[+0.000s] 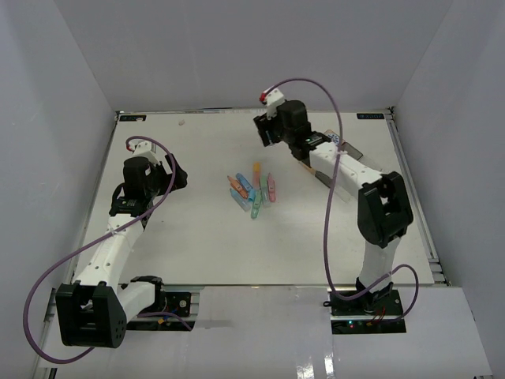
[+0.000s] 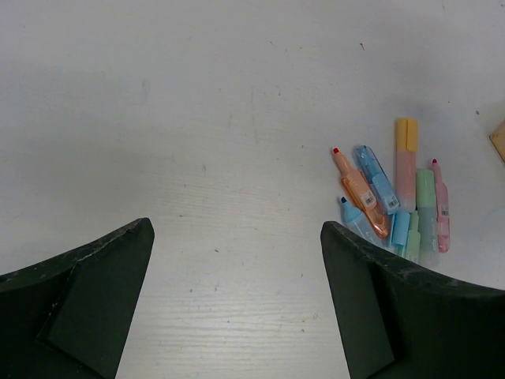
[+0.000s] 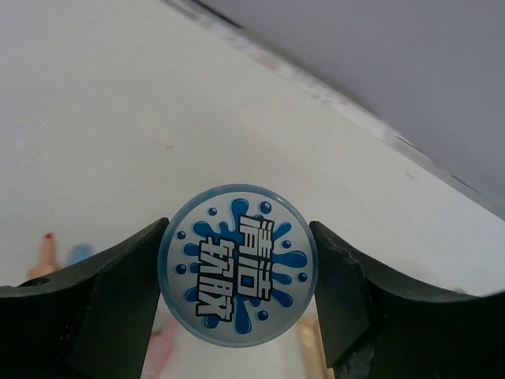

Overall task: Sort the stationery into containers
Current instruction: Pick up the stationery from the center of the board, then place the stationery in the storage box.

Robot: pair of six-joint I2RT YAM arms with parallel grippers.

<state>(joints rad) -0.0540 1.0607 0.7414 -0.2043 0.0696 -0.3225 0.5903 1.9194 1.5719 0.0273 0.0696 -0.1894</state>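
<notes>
The counter (image 1: 197,158) is closed in by white walls (image 1: 71,118) on the left, the far side and the right. Its left half and far strip are bare, giving me room to travel there. My left arm (image 1: 118,237) reaches forward along the left side, elbow bent, with its wrist turned toward the middle of the counter. My right arm (image 1: 379,213) stands up from its base at the near right, folds at the elbow and stretches toward the far middle, passing over the containers (image 1: 319,174), which lie near the right edge and are partly hidden under the arm. My left jaws stand wide open and hold nothing. In the left wrist view, only bare counter shows between the two dark fingers (image 2: 102,292). The pastel pieces (image 1: 252,189) lie in a loose cluster at the middle of the counter, outside the left jaws and to the right of the right-hand finger. There the orange, blue, green, pink and yellow bodies (image 2: 394,197) lie roughly side by side, and the nearest blue and green ends run behind that finger. My right jaws are closed on the roll (image 3: 237,266). It is a round piece with a blue splash pattern on white, its flat face turned to the wrist camera and each finger (image 3: 110,300) pressed against its rim. The roll sits centred between the fingertips, well apart from the containers and beyond the pastel cluster.
</notes>
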